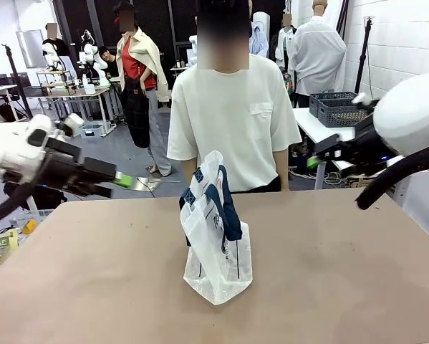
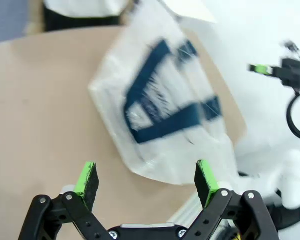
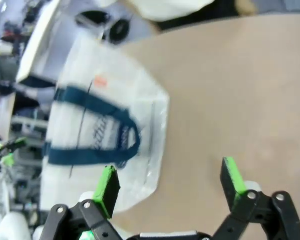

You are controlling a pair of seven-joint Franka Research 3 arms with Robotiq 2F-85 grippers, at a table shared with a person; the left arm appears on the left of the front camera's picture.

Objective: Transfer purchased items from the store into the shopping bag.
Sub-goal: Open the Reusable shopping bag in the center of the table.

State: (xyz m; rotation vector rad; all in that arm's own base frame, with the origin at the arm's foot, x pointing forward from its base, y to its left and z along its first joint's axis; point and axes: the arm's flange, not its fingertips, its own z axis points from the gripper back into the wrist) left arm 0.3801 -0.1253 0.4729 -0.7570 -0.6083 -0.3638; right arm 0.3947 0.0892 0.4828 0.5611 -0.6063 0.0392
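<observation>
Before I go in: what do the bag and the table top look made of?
Shopping bag: looks like thin plastic film, translucent white, slightly glossy; it creases and slumps. Its handles: dark navy, probably the same film. Table: matte tan surface, maybe laminate or board; unclear.

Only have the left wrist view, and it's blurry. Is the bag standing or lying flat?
Observer: Standing. The front view shows the shopping bag upright in the middle of the table.
Operator: Right end effector state?
Observer: Open. In its own wrist view the right end effector has its pads spread, with nothing between them.
Operator: Anyone across the table?
Observer: Yes. A person stands at the far edge, directly behind the bag, arms down at the sides.
</observation>
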